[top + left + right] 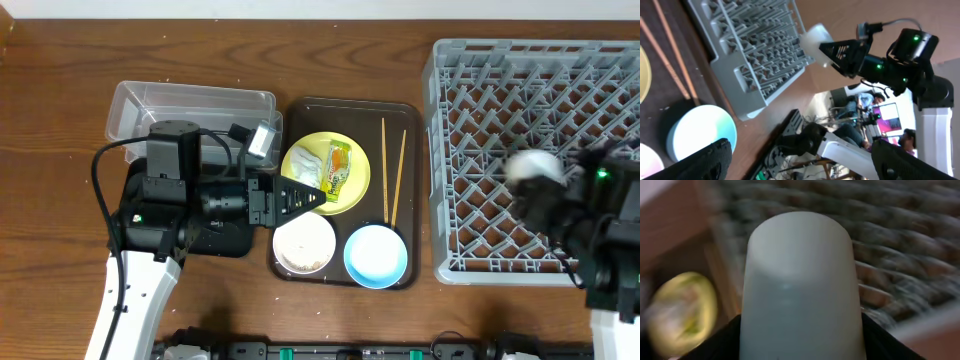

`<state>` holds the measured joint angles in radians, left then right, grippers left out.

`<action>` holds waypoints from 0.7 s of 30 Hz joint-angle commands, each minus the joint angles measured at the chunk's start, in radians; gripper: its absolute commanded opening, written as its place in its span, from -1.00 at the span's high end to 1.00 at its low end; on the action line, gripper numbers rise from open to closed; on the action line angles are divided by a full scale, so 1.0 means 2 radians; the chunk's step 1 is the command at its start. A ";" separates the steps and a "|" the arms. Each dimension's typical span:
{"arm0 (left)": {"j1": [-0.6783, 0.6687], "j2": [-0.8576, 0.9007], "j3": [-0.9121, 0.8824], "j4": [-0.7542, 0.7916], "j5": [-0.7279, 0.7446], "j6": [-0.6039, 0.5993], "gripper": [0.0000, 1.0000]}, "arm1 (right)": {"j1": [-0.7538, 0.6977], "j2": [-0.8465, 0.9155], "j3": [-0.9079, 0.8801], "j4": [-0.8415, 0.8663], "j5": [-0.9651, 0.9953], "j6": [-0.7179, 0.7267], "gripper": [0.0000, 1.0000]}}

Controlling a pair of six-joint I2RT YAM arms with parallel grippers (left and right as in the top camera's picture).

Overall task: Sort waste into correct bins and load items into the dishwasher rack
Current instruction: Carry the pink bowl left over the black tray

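Note:
The pale-yellow plate on the brown serving tray holds the green-and-orange wrapper and a white tissue. The white bowl, the light-blue bowl and two chopsticks lie on the same tray. My left gripper is open and empty at the plate's left edge. My right gripper is shut on a white cup held over the grey dishwasher rack. The cup fills the right wrist view. I cannot make out any rice grains.
The clear tub stands at the back left. The black tray is mostly hidden under my left arm. The brown serving tray sits between the bins and the rack. The left wrist view shows the blue bowl and the rack.

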<state>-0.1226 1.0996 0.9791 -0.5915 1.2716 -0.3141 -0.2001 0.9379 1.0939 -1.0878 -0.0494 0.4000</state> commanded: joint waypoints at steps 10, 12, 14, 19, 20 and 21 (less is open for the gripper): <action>-0.001 -0.001 0.002 -0.034 -0.064 0.005 -0.84 | -0.042 0.159 0.006 -0.063 -0.015 -0.002 0.30; -0.001 -0.001 0.002 -0.048 -0.078 0.005 -0.83 | -0.042 0.179 0.006 -0.077 -0.006 -0.012 0.31; -0.001 -0.001 0.002 -0.057 -0.089 0.005 -0.84 | -0.042 0.192 0.006 -0.080 0.014 -0.014 0.28; -0.001 -0.001 0.002 -0.062 -0.093 0.007 -0.84 | -0.043 0.206 0.006 -0.062 0.042 -0.007 0.26; -0.001 -0.001 0.002 -0.062 -0.093 0.007 -0.84 | -0.043 0.207 0.006 -0.052 0.043 -0.004 0.25; -0.001 -0.001 0.002 -0.062 -0.093 0.007 -0.84 | -0.043 0.208 0.006 -0.043 0.043 -0.002 0.22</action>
<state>-0.1226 1.0996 0.9787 -0.7113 1.1034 -0.3138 -0.2726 1.3464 1.0939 -1.1976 -0.0051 0.3935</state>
